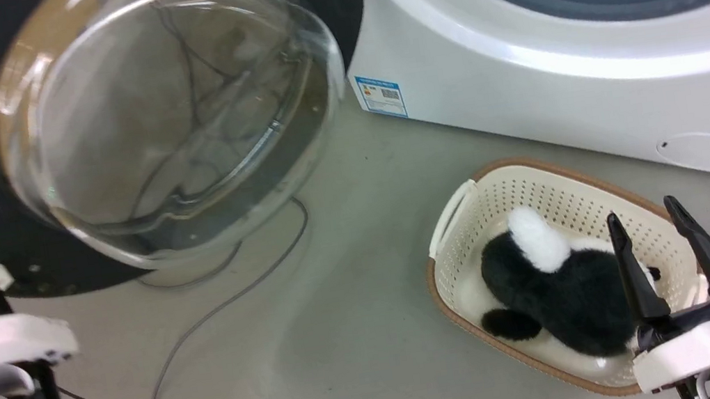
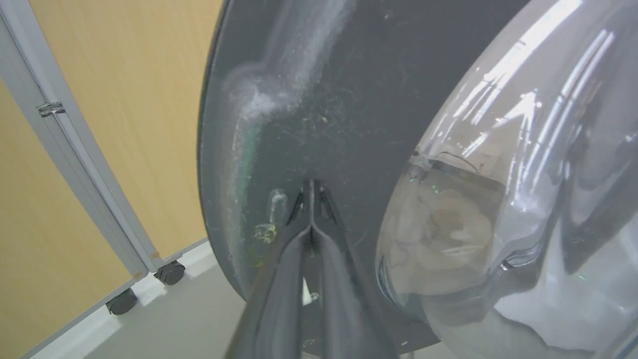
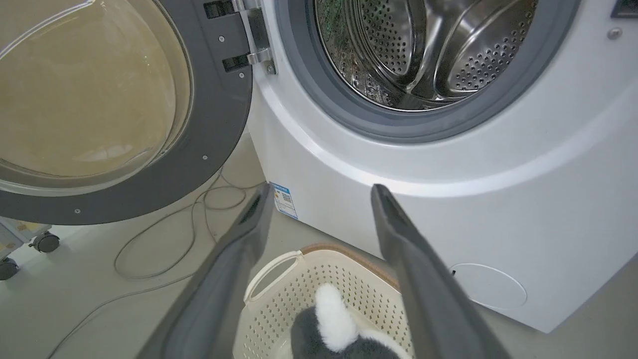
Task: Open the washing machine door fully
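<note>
A: Starting at the left, where is the left claw (image 2: pixel 311 192)?

B: Its 2 fingers are pressed together with nothing between them. The tips seem to rest against the dark inner face of the washing machine door (image 2: pixel 299 99), just beside the glass bowl window (image 2: pixel 523 174). Pinched to 1 point like that, it reads as a pusher rather than a grasper.

A: And the door itself?

B: It is swung wide on its hinge (image 3: pixel 254 35), left of the washing machine (image 1: pixel 521 83), with its inner side facing the robot. A yellow partition (image 2: pixel 124 99) on castors stands behind it. The door looks nearly fully open, with perhaps a last nudge left.

A: Further right?

B: A cable (image 1: pixel 204 320) trails over the floor (image 1: pixel 354 382), then the drum (image 3: pixel 413 50) gapes uncovered. A basket (image 1: pixel 450 220) holding a black-and-white plush toy (image 1: pixel 574 300) sits just before the machine.

A: The right claw (image 1: pixel 641 209)?

B: Its fingers are apart and empty, hovering above the basket, probably parked clear of the door's swing.
</note>
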Controlling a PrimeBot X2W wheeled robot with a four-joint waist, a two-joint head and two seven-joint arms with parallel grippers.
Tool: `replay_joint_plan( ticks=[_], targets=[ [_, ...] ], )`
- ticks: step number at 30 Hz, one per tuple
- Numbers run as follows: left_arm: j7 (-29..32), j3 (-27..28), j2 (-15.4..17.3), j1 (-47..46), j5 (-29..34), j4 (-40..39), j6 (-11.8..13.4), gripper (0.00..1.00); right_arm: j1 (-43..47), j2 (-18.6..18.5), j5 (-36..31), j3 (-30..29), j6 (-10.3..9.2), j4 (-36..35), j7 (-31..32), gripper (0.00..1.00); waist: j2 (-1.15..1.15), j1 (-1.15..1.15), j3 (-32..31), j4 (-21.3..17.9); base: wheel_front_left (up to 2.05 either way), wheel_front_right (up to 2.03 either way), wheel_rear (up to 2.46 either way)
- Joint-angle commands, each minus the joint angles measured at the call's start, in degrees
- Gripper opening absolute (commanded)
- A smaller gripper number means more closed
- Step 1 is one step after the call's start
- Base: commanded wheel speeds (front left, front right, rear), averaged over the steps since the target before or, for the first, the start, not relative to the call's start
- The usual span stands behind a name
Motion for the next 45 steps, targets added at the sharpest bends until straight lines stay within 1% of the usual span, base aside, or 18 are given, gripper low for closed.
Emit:
replay_joint_plan(
  ticks=[1,8,16,23,27,33,40,45],
  targets=[
    [-0.3,0.6,0.6,-1.5,0.3,0.7,-0.4,0.00,-0.9,0.0,-0.6,0.0,0.05,-0.1,-0.2,1.00,0.00,-0.01,0.5,-0.5,0.00,0.00,0.00],
    [-0.3,3.2,3.1,-6.8,1.8,6.0,-1.6,0.00,-2.1,0.0,-1.1,-0.1,0.05,0.0,-0.2,1.00,0.00,-0.01,2.1,-1.9,0.00,0.00,0.00],
    [-0.3,5.9,5.7,-10.9,2.8,12.5,-1.9,0.00,-3.3,0.0,-1.3,0.1,0.05,0.2,-0.2,1.00,0.00,-0.01,3.3,-3.7,0.00,0.00,0.00],
    [-0.3,8.0,6.9,-11.5,3.7,14.3,-2.0,0.00,-3.1,0.0,-0.7,0.1,0.05,0.5,-0.2,1.00,0.00,-0.01,2.5,-5.0,0.00,0.00,0.00],
    [-0.3,9.5,6.7,-9.8,3.9,11.3,-2.2,0.00,-2.5,0.0,-0.1,0.4,0.05,0.8,-0.2,1.00,0.00,-0.01,0.3,-5.8,0.00,0.00,0.00],
    [-0.3,9.4,4.4,-4.3,4.8,4.5,-2.8,0.00,-0.9,0.0,1.7,0.4,0.05,0.8,-0.2,1.00,0.00,-0.01,-4.2,-6.2,0.00,0.00,0.00],
    [-0.3,6.4,2.2,1.9,5.7,-3.6,-3.1,0.00,0.9,0.0,3.7,0.2,0.05,0.5,-0.2,1.00,0.00,-0.01,-9.0,-6.6,0.00,0.00,0.00],
    [-0.3,2.3,0.6,6.8,6.2,-10.2,-3.2,0.00,2.2,0.0,5.0,0.0,0.05,-0.5,-0.2,1.00,0.00,-0.01,-12.1,-7.8,0.00,0.00,0.00]
  ],
)
